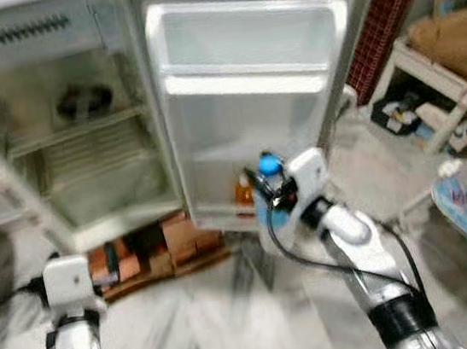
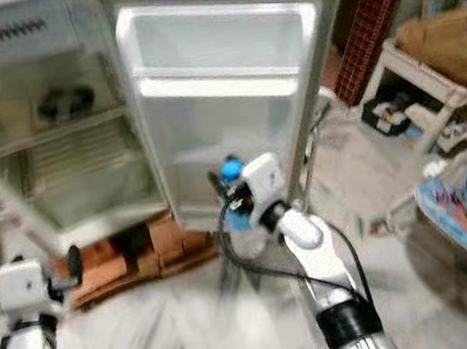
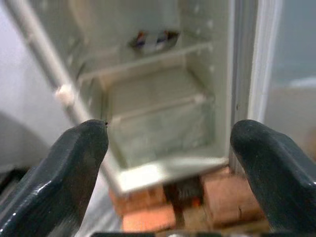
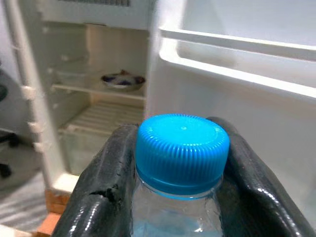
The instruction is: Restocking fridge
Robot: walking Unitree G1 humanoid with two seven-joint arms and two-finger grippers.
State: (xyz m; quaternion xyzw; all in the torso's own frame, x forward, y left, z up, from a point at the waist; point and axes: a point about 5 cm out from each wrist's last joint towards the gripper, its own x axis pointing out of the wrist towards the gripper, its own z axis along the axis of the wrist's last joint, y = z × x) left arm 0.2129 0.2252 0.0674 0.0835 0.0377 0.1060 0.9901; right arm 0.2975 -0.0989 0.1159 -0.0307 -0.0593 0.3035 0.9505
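Your right gripper point(image 4: 180, 197) is clamped on a clear bottle with a blue cap point(image 4: 182, 150), one black finger point(image 4: 98, 197) on each side of the neck just under the cap. You hold it upright, which suits the narrow door shelves ahead. Straight beyond the bottle stands the open fridge door point(image 1: 249, 95), its white rails crossing in front of the gripper, and low in the door, just past the gripper, sits an orange item point(image 1: 244, 192); you will want to set the bottle down beside it, not on it.

Off to the gripper's other side opens the fridge body point(image 1: 64, 128), with a small dish point(image 4: 122, 79) on an upper shelf and wire shelving below.

Your left gripper point(image 3: 173, 163) hangs low with its fingers point(image 3: 74, 168) spread wide and nothing between them, facing the bottom of the fridge and the bricks point(image 3: 163, 207) it stands on. Judging from this, the bottle is mid-delivery: not yet resting on any shelf.
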